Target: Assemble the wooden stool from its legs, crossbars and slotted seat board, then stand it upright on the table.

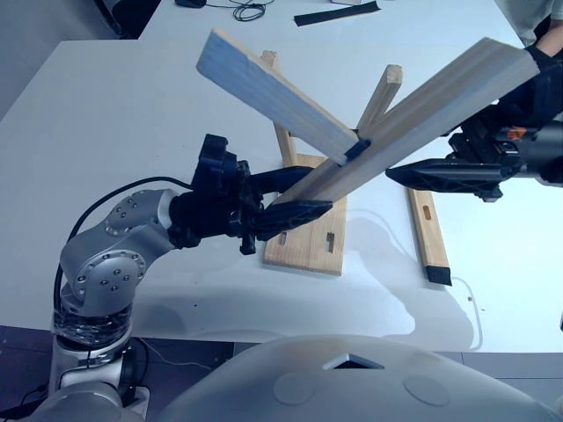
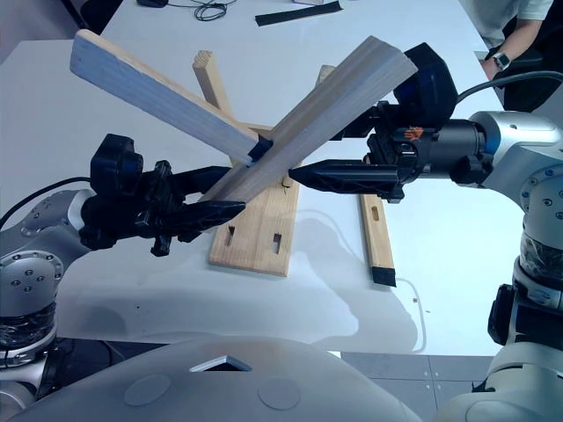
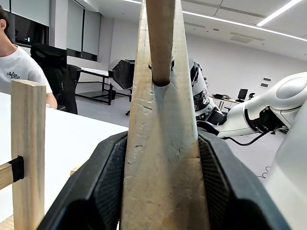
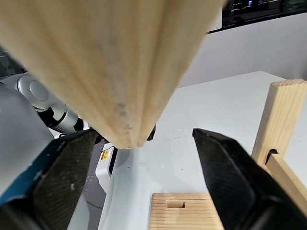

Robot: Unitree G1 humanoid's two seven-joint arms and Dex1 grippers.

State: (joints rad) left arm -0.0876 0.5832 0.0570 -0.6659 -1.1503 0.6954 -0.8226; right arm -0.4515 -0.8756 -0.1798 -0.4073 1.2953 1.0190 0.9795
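Left gripper (image 1: pixel 303 193) is clamping tight on the low end of a long pale wooden leg plank (image 1: pixel 422 114), holding it off the white table (image 1: pixel 132 114). The plank is slanting up to the right gripper (image 4: pixel 144 136), whose fingers are sitting apart on either side of the far end, gaps showing. A second pale plank (image 1: pixel 264 92) is crossing it, meeting at a black-capped crossbar end (image 1: pixel 356 148). Below both grippers a flat slotted wooden seat board (image 1: pixel 308 246) is lying on the table, with more wooden leg sticks (image 1: pixel 380 95) standing up at its far end. Under the right gripper, a loose slotted black-tipped wooden bar (image 1: pixel 428 233) is lying flat.
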